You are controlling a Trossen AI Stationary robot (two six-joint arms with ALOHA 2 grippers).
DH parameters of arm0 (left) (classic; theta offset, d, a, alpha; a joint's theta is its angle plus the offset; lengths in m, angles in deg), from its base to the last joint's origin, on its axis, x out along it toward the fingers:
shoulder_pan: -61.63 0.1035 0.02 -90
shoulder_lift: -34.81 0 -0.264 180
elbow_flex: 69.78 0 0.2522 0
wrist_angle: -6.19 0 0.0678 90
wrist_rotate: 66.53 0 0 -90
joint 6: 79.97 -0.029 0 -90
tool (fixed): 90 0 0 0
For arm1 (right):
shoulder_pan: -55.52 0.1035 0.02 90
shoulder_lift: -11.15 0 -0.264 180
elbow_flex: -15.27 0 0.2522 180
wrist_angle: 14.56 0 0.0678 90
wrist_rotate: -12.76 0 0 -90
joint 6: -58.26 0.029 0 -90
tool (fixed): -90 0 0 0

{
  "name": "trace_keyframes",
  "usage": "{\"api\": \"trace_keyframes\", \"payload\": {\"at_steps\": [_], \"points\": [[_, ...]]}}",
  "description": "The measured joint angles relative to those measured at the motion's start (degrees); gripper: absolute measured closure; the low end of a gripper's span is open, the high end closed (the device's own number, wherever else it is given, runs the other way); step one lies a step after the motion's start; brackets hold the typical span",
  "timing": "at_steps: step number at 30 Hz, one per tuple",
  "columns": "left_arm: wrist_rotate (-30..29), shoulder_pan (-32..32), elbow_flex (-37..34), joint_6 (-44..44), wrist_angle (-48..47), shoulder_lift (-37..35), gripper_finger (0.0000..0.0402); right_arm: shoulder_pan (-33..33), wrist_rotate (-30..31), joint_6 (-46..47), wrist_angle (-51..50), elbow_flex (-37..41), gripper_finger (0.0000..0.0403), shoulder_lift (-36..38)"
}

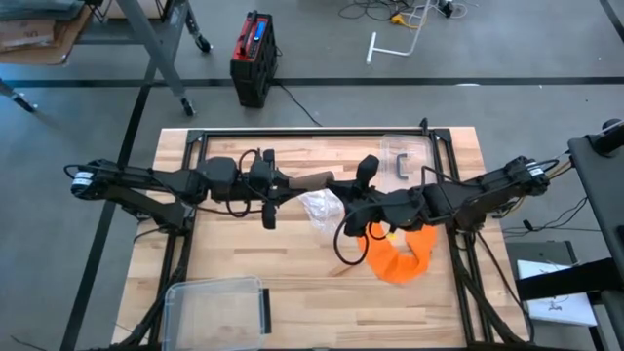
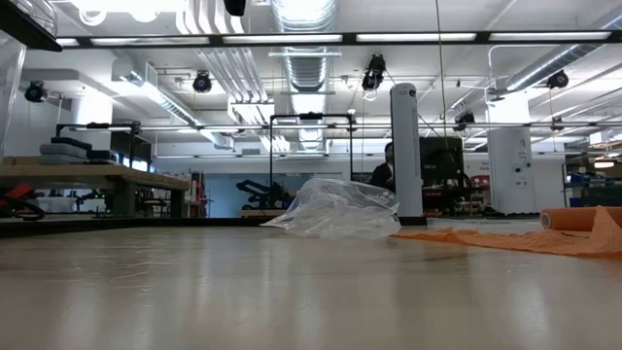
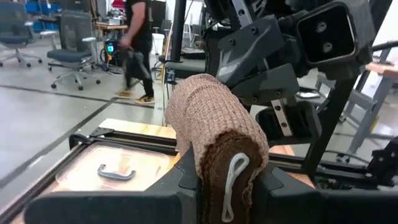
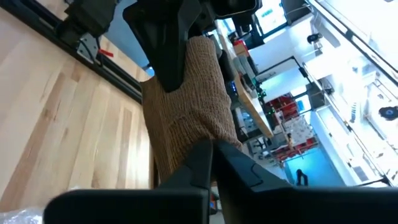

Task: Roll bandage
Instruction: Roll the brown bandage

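Tan and ribbed, the bandage roll [image 1: 310, 181] hangs above the middle of the wooden table [image 1: 224, 244] in the high view, stretched level between the two arms: the left gripper [image 1: 280, 183] holds its left end and the right gripper [image 1: 363, 175] meets its right end. Just below the roll lies a crumpled clear plastic bag [image 1: 320, 207], and to the right of that an orange cloth [image 1: 402, 255] sits under the right arm. A clear lidded container [image 1: 216, 304] stands at the table's near-left edge, and a clear lid with a grey handle [image 1: 404, 162] lies at the far side. In the low view neither gripper shows; the plastic bag [image 2: 335, 209] rests on the tabletop with the orange cloth [image 2: 525, 236] partly rolled up to its right. In the left wrist view the left gripper's fingers [image 3: 180, 177] are clamped narrowly on the end of the bandage roll [image 3: 214, 134], where a white clip [image 3: 235, 180] shows, and the right arm looms just behind. In the right wrist view the right gripper's fingers [image 4: 199, 158] are pressed together against the bandage roll [image 4: 186, 106], whose far end sits in the other gripper.
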Motion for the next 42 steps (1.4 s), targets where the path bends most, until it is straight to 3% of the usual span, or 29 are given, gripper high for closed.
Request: {"api": "trace_keyframes", "payload": {"at_steps": [18, 27, 32, 36, 42], "points": [[-1.12, -0.07, 0.20, 1.77, 0.52, 0.00, 0.0353, 4.56, -2.10, 7.58, -8.59, -2.72, 0.0402, 0.45], [-1.67, 0.00, 0.22, 1.62, 0.01, -0.04, 0.0353, 4.85, 3.08, 6.96, -11.55, -3.76, 0.0402, 1.22], [-1.67, 0.00, 0.22, 1.58, -0.06, -0.07, 0.0353, 4.85, 1.59, 6.42, -10.89, -3.78, 0.0402, 1.62], [-1.66, 0.00, 0.22, 1.58, -0.07, -0.07, 0.0353, 4.64, 1.05, 4.24, -9.84, -3.85, 0.0379, 0.99], [-1.66, 0.00, 0.22, 1.58, -0.22, -0.07, 0.0353, 4.35, 1.10, -3.71, -2.53, -3.85, 0.0306, -0.67]]}}
